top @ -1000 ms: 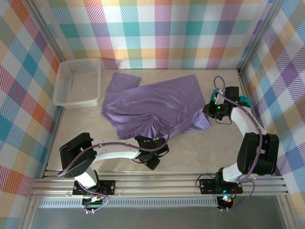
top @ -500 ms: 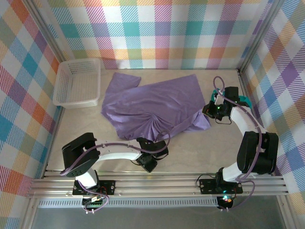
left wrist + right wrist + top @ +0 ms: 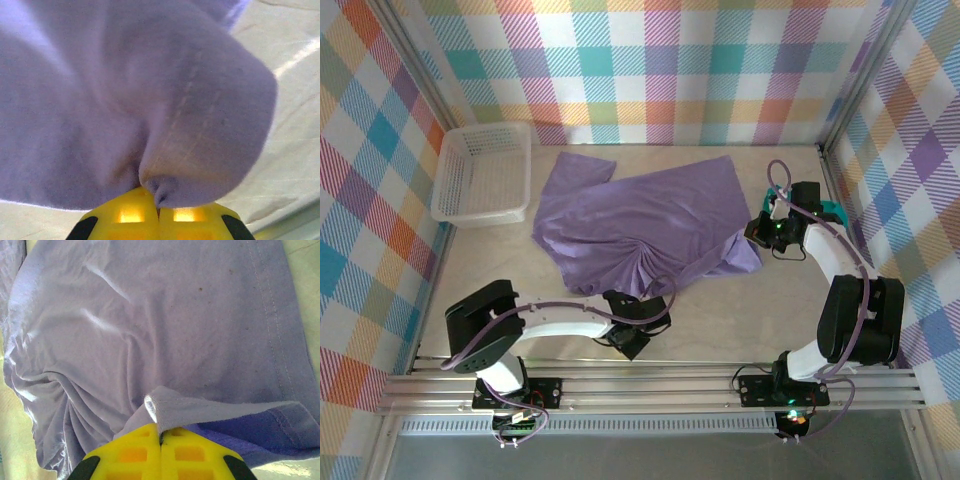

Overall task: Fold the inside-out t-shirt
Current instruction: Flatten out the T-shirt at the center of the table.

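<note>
The inside-out t-shirt is lavender and lies spread across the middle of the table, bunched into pleats at its near edge. My left gripper sits at that near edge. In the left wrist view its yellow fingers are shut on a rounded fold of the t-shirt. My right gripper is at the shirt's right edge. Seen from the right wrist, that gripper is shut on a folded-over strip of the hem, with the t-shirt stretching away beyond it.
A white basket stands at the back left against the wall. A bit of teal-green cloth shows behind the right wrist by the right wall. Bare tabletop lies between the shirt and the arm bases.
My left gripper has closed on the near edge of the t-shirt. The right arm and its grip are unchanged.
</note>
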Available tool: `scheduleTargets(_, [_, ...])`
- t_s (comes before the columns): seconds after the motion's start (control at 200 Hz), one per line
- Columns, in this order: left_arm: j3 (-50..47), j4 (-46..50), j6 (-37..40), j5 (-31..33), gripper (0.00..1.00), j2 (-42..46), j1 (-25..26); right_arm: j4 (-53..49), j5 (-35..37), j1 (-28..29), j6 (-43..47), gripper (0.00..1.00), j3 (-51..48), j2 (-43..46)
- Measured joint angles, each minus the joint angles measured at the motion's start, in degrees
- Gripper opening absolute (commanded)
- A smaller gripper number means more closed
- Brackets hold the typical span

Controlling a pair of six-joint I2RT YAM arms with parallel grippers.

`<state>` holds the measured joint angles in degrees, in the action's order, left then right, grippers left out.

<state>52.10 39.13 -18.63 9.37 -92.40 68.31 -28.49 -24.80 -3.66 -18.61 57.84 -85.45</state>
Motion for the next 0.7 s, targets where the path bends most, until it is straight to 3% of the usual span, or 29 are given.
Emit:
scheduleTargets(0.09, [-0.31,1.86,0.04,4.9,0.0,5.97,-1.03,0.15,-0.48,0.0,-0.02,0.0,0.02,1.18])
scheduleTargets(0.205, [1.79,4.02,0.59,15.91,0.0,20.57,-4.83,0.15,0.26,0.02,-0.04,0.0,2.36,5.84])
scheduleTargets(0.37, [16.55,1.84,6.86,34.34,0.0,37.33,-10.64,1.11,4.83,0.02,0.07,0.0,13.0,14.47])
scheduleTargets(0.525, [35.19,-2.43,17.35,44.24,0.0,41.16,-10.99,0.48,9.73,0.0,1.03,0.0,23.71,23.37])
scheduleTargets(0.7, [53.88,-4.15,27.63,48.22,0.0,40.19,-10.99,-4.17,12.94,0.02,2.99,0.0,37.05,31.28])
